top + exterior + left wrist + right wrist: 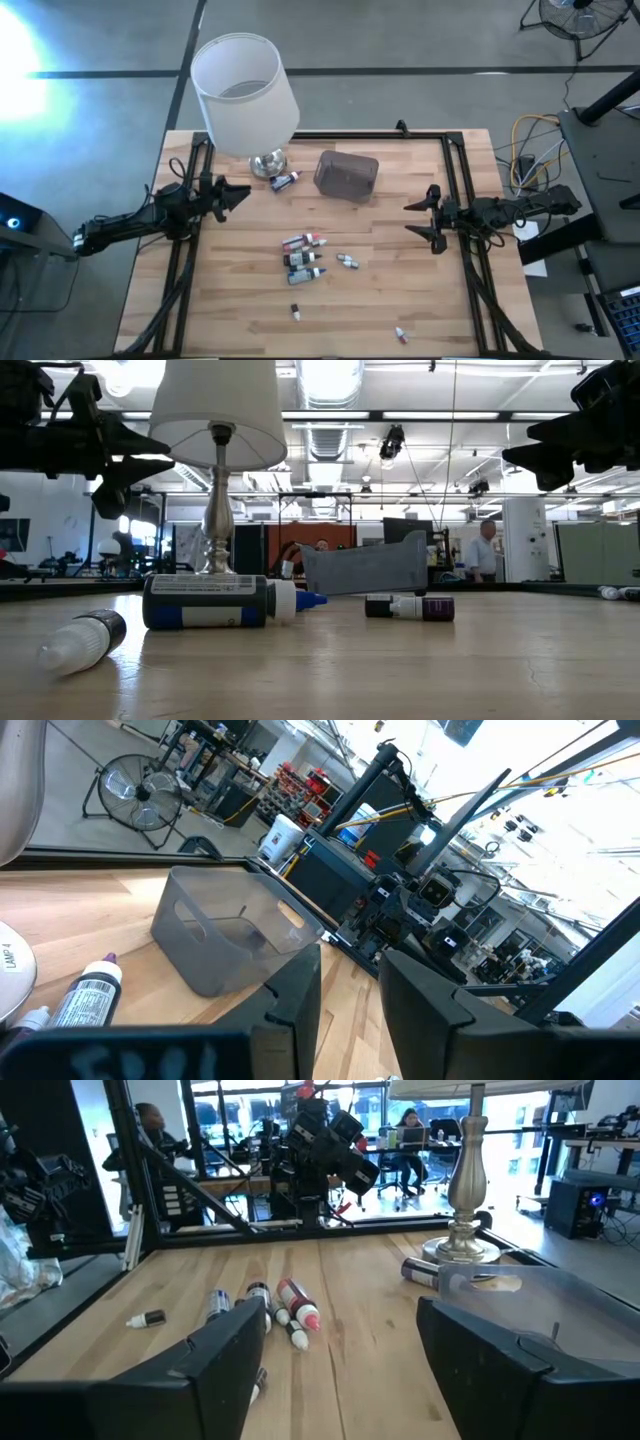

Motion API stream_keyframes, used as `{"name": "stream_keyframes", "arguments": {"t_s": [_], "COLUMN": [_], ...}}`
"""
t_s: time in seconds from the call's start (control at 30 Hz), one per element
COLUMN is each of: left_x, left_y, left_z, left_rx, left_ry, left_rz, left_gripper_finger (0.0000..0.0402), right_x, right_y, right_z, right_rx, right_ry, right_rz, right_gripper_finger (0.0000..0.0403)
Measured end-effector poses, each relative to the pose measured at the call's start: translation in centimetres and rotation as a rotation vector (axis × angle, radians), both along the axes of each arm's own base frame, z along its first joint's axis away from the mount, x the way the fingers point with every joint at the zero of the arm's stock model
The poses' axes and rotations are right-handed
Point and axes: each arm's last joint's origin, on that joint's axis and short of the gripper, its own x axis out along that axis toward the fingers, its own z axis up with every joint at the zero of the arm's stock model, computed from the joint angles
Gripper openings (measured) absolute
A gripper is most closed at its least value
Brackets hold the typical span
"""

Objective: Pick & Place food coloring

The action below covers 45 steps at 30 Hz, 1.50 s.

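Several small food coloring bottles [304,256] lie on their sides in the middle of the wooden table; a few lie nearer the front edge [296,312] and one by the lamp base [285,181]. They also show in the right wrist view [285,1305]. My left gripper [243,194] hovers open at the table's left, above the wood. My right gripper [422,215] hovers open at the table's right. Neither touches a bottle. The translucent grey box [346,174] stands at the far middle.
A white-shaded lamp [245,85] with a chrome base [268,162] stands at the far left. Black frame rails [455,180] run along the table's sides. People show in the room beyond the table. Bare wood lies between the grippers and the bottles.
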Motion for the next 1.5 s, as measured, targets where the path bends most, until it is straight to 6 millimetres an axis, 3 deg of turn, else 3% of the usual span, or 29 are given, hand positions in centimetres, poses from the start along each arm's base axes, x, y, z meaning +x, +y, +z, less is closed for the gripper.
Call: {"name": "stream_keyframes", "arguments": {"t_s": [1.5], "left_x": [0.0], "left_y": [0.0], "left_z": [0.01], "left_rx": [0.0], "left_ry": [0.0], "left_rz": [0.0], "left_gripper_finger": [0.0085], "right_x": [0.0], "right_y": [0.0], "right_z": [-0.01], "right_rx": [-0.001], "right_ry": [0.0], "right_rz": [0.0], "right_gripper_finger": [0.0253]}}
